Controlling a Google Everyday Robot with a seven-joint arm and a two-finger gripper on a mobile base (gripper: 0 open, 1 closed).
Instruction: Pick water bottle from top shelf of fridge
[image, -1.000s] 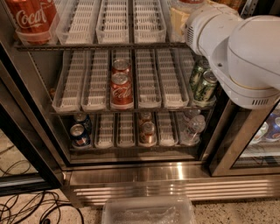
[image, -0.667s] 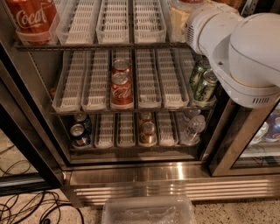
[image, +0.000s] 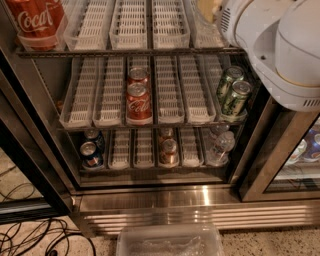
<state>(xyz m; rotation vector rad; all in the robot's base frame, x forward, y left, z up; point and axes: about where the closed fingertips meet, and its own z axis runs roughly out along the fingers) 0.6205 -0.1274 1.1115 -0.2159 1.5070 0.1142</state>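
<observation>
The robot's white arm (image: 280, 45) reaches in at the right end of the top shelf (image: 130, 51) of the fridge (image: 200, 197). The claw is shut and out of view, so I cannot tell whether it is holding anything. The water bottle is not visible; it probably stands behind the arm. The slotted trays (image: 132, 22) keep drinks in lanes, and red cola cans sit far left.
</observation>
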